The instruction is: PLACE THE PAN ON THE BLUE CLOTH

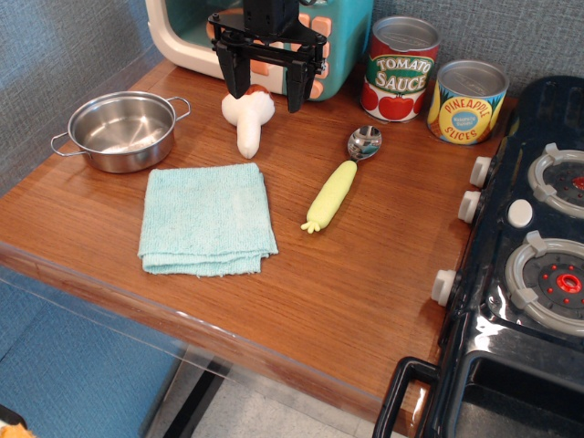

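On wooden counter, pan just behind blue cloth, tool spread wide, empty.

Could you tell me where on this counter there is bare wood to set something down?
The widest bare patch is the front right, between the blue cloth, the spoon and the toy stove. A narrower strip runs along the front edge below the cloth. The back is crowded: the pan, the mushroom toy under the open gripper, and two cans.
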